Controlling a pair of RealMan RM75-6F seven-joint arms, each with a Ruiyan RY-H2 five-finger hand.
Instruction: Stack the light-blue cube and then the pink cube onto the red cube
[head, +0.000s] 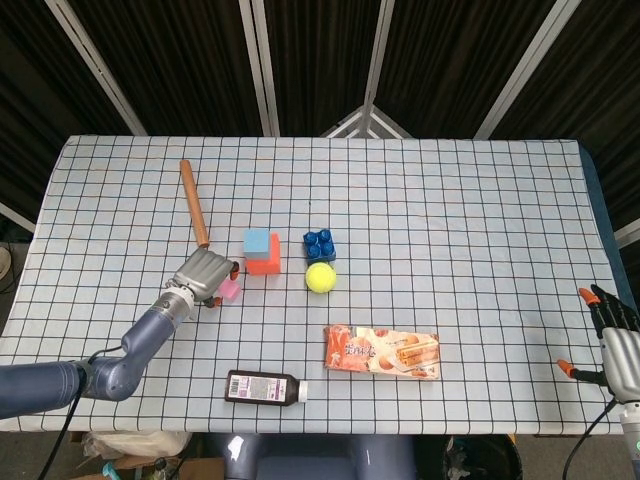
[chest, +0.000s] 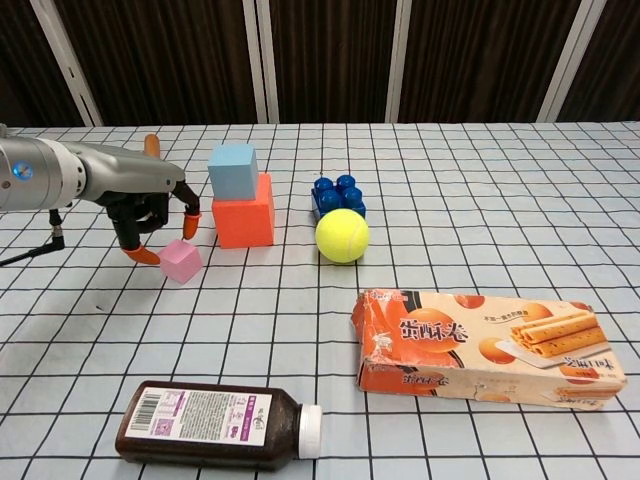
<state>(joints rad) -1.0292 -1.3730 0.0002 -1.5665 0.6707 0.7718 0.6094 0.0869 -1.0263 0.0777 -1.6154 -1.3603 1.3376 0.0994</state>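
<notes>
On the checked tablecloth (chest: 470, 200), left of centre, my left hand (chest: 150, 215) arches over the pink cube (chest: 180, 260), fingers spread and curved, orange fingertips (chest: 146, 256) beside the cube; I cannot tell from either view whether any tip touches it. The pink cube sits on the cloth, turned with a corner toward me as the chest view shows it, just left of the stack. Already in place, the light-blue cube (chest: 233, 171) rests on the red cube (chest: 244, 222), set toward its left front part. My right hand (head: 615, 345) hangs at the far right edge of the table in the head view, fingers apart, holding nothing. A blue toy brick (chest: 338, 194) stands right of the stack with a yellow tennis ball (chest: 342, 236) touching or just in front of it. A wooden rod (head: 194, 202) lies behind my left hand. Nearer me, a biscuit box (chest: 487, 347) lies flat, and a brown bottle (chest: 215, 424) lies on its side with its white cap pointing right.
</notes>
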